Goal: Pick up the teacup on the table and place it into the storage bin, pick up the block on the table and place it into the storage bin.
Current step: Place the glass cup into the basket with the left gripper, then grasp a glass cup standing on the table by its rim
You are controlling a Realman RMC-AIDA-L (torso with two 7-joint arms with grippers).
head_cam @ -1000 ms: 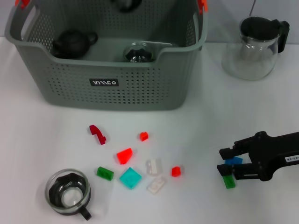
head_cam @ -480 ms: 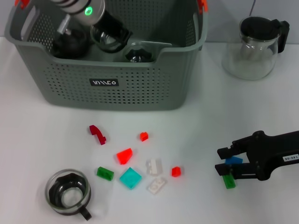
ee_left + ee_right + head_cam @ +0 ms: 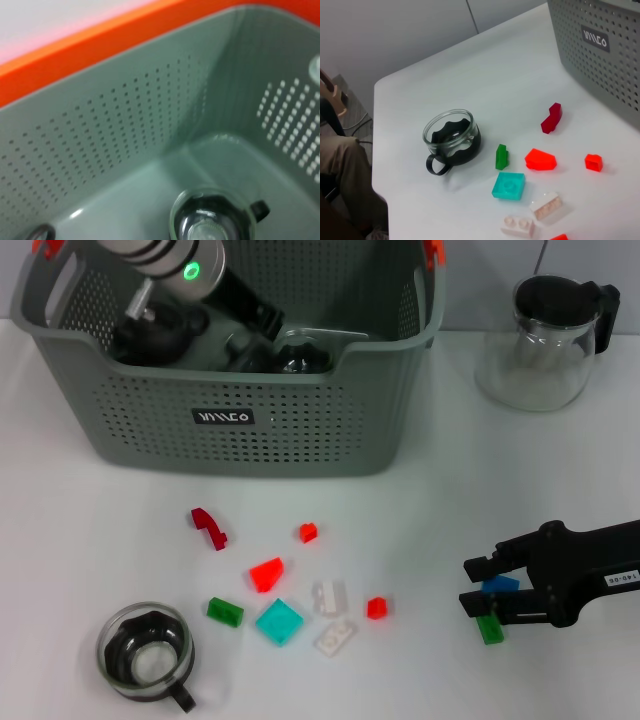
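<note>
A glass teacup (image 3: 145,655) with a dark liner stands on the table (image 3: 80,540) at the front left, also seen in the right wrist view (image 3: 452,137). Several small blocks lie beside it, among them a red block (image 3: 266,573) and a teal block (image 3: 279,621). My left gripper (image 3: 245,340) reaches down inside the storage bin (image 3: 230,440), its fingers visible above the front wall. Another teacup (image 3: 215,220) sits on the bin floor. My right gripper (image 3: 473,582) rests low at the right, open, with a blue block (image 3: 500,585) between its fingers and a green block (image 3: 490,628) beside it.
A black teapot (image 3: 150,335) sits in the bin's left corner. A glass pitcher (image 3: 545,340) with a black lid stands at the back right. White blocks (image 3: 329,596) and a dark red piece (image 3: 209,528) lie among the scattered blocks. A person's leg (image 3: 340,165) shows past the table edge.
My left arm came into view over the bin and pushed deeper down inside it. The right gripper kept still; the blocks and the teacup on the table stayed put.
</note>
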